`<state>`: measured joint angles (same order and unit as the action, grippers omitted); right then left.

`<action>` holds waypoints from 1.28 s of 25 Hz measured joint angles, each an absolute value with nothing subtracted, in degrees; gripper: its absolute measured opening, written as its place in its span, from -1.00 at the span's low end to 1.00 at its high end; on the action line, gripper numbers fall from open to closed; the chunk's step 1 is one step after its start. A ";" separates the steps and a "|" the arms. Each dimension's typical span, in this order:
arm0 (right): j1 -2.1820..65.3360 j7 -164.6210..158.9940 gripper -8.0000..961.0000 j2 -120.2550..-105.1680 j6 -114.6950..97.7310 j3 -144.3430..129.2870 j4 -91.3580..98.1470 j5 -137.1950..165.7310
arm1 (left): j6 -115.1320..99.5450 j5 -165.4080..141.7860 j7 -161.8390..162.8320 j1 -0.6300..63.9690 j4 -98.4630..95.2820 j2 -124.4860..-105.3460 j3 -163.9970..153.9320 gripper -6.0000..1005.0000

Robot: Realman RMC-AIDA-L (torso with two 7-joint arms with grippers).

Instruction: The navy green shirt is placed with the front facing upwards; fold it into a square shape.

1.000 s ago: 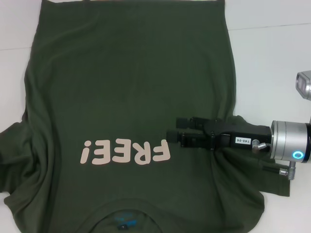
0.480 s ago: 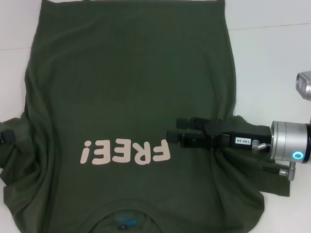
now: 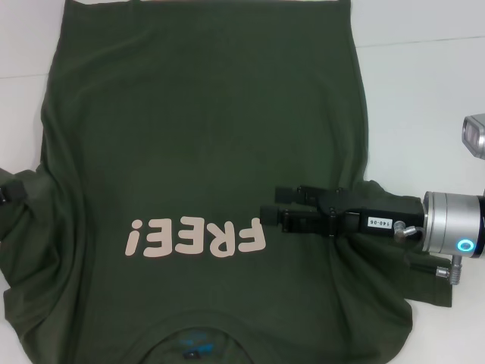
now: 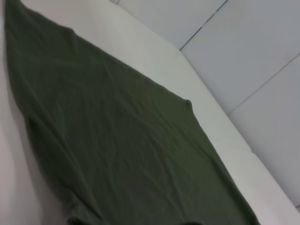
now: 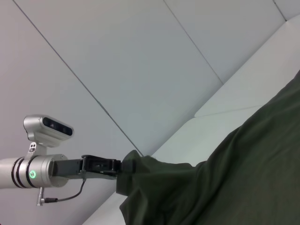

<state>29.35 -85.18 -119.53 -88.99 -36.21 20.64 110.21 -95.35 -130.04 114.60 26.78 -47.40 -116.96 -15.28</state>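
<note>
The navy green shirt (image 3: 204, 129) lies front up on the white table, its pale "FREE!" lettering (image 3: 195, 237) reading upside down and its blue neck label (image 3: 193, 349) at the near edge. My left gripper (image 3: 6, 196) just shows at the far left edge. In the right wrist view the left gripper (image 5: 123, 166) is shut on the bunched left sleeve (image 5: 140, 171), held a little off the table. My right gripper (image 3: 270, 209) reaches in from the right, low over the chest just right of the lettering, open with nothing between its fingers. The right sleeve (image 3: 424, 280) lies flat under that arm.
White table (image 3: 424, 98) shows to the right of the shirt and at the left (image 3: 19, 114). The shirt's hem reaches the far edge of the head view. The left wrist view shows only the shirt (image 4: 117, 150), the table's edge (image 4: 225, 126) and the tiled floor (image 4: 253, 51) beyond.
The left gripper has come into view at the left edge, and the left sleeve has bunched up and pulled slightly inward. The right arm has stayed still.
</note>
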 joint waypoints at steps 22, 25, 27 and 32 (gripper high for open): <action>29.35 -85.41 0.90 -119.52 -89.03 -36.21 20.56 110.21 | -91.99 -133.82 116.00 27.71 -55.03 -115.39 -15.43 -0.95; 29.35 -85.42 0.90 -119.52 -89.03 -36.21 20.56 110.21 | -91.90 -134.11 117.01 27.82 -55.35 -115.22 -15.32 -0.95; 29.35 -85.42 0.90 -119.52 -88.99 -36.21 20.57 110.21 | -92.86 -133.96 117.57 28.03 -55.39 -115.22 -15.41 -0.95; 29.44 -85.27 0.90 -119.52 -88.87 -36.21 20.57 110.21 | -96.89 -132.30 119.44 29.50 -53.96 -115.66 -15.81 -0.95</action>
<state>29.44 -85.27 -119.52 -88.87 -36.21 20.57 110.21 -96.89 -132.30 119.43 29.50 -53.96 -115.66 -15.81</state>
